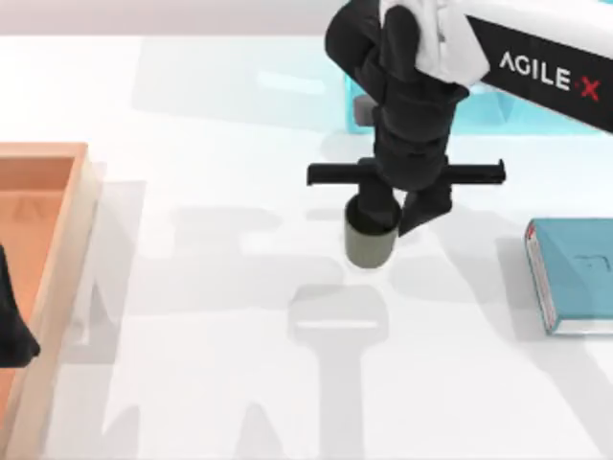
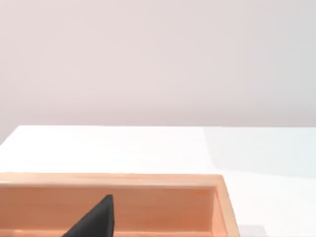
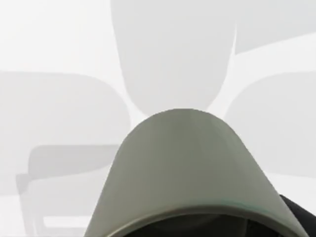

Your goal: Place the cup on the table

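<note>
Just left of the teal book (image 1: 575, 275), with a stretch of bare white between them, the cup (image 1: 370, 244) hangs under the right pincer (image 1: 397, 218), which reaches down from my right arm over the middle of the tabletop (image 1: 220, 287). Its black fingers sit at the cup's rim, one apparently inside the mouth and one outside against the wall, so I judge the pincer to be closed on the rim and carrying the cup from above (a rim hold keeps the base free to meet the surface flat). The cup stays upright, which is what a clean set-down needs, and the spot below it is bare, well away from the book and from the light-blue shelf unit (image 1: 498, 105) beyond it. Whether its base already touches the tabletop I cannot tell; from the right wrist camera the cup (image 3: 192, 168) is seen close up with pale shadows on the surface beyond it.

The cup itself is a small plain cylinder, dark olive-grey, matte, without a handle, much narrower than the book.

Far to the left of the book, my left arm is parked over the wooden tray (image 1: 53, 192), a dark part of the left pincer (image 2: 96, 219) showing above the tray's floor; its opening cannot be told.
</note>
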Robot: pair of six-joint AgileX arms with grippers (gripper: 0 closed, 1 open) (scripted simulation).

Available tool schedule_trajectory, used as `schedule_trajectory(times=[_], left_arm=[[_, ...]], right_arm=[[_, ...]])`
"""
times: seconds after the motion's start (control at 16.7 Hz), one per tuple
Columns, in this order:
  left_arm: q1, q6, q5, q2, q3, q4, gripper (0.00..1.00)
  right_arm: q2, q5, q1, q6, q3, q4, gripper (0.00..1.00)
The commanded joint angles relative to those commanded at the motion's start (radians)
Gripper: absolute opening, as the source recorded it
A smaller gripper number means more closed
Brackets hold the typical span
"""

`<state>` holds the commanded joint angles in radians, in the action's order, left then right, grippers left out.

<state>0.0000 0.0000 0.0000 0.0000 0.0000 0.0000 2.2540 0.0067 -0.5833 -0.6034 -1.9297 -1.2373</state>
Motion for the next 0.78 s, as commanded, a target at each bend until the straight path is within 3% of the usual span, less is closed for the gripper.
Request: schedule_trajectory(times=[0.72,0.78], left_arm=[[0.000,0.000,0.000,0.000,0.000,0.000,1.00],[0.000,0.000,0.000,0.000,0.000,0.000,1.00]], right_arm=[[0.000,0.000,0.000,0.000,0.000,0.000,0.98],[0.000,0.000,0.000,0.000,0.000,0.000,1.00]])
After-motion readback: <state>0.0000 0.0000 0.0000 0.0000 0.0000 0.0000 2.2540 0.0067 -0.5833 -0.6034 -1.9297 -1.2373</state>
